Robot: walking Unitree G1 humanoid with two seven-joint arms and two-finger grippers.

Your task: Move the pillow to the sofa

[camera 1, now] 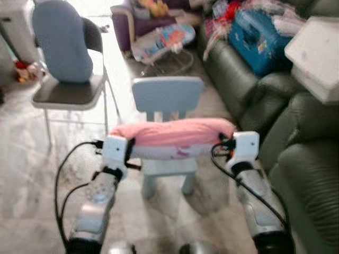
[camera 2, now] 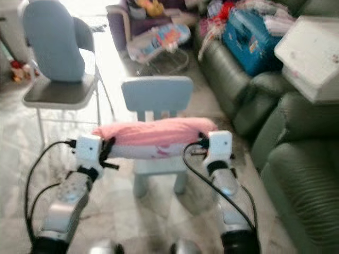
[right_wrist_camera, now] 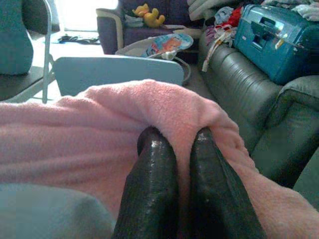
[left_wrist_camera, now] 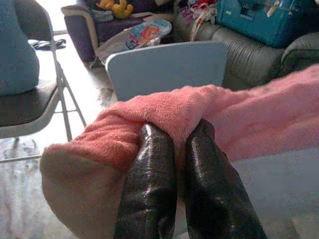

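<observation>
Marble-patterned pale floor [camera 1: 32, 174] spreads under a small light-blue plastic child's chair [camera 1: 167, 95], with a dark green leather sofa [camera 1: 302, 159] along the robot's right. The left gripper [left_wrist_camera: 172, 149] has its jaws nearly closed, pinching a fold at one end of the long pink fleece pillow [camera 1: 177, 132]. The right gripper [right_wrist_camera: 177, 144] clamps the other end the same way, fingers narrow with fabric bunched between them. The pillow spans both grippers, held level over the chair's seat, beside the sofa but apart from it.

Fluffy pink cloth pillow [camera 1: 175, 132]; glossy leather sofa [camera 1: 296, 153].
</observation>
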